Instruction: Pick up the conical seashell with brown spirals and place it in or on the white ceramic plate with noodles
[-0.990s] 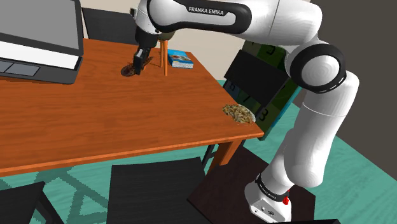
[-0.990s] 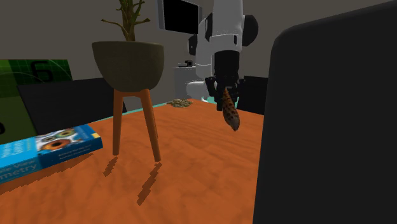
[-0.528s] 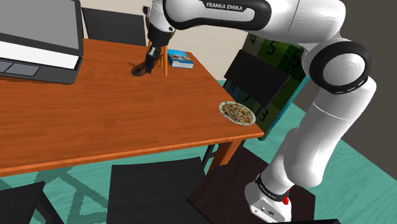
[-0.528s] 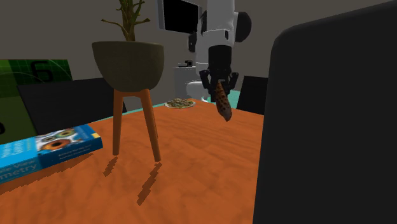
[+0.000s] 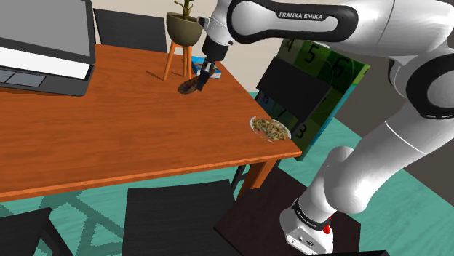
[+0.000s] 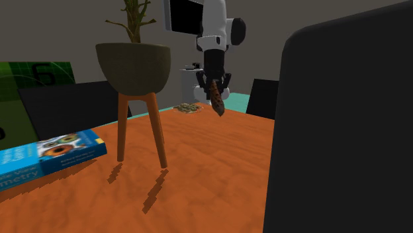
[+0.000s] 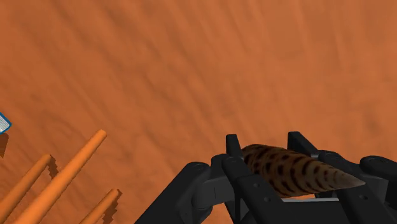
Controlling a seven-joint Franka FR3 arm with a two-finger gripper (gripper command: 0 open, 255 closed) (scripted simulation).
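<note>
Black fingers [image 7: 300, 145], two, clasp one seashell [image 7: 292, 173], one plate [image 5: 252, 122] well apart.

Orange-brown wooden surface [image 5: 109, 138], open laptop [image 5: 44, 44] at its 10 o'clock corner, dark plant pot [image 5: 182, 28] on a three-legged wooden stand [image 6: 140, 129] toward 1 o'clock, blue book [image 6: 46, 155] lying just beside the stand, black chair [image 5: 174, 218] at 6 o'clock, teal rug [image 5: 407, 211] beneath.

Glossy white robot arm [image 5: 378, 145] of fat rounded segments, dark grey rings at the joints [image 5: 436, 81], black band with white FRANKA EMIKA lettering [image 5: 304, 14], small red button [image 5: 327, 228] at the white base [image 5: 300, 234], all-black gripper [image 5: 206, 71] with two blocky angular fingers [image 7: 233, 145].
</note>
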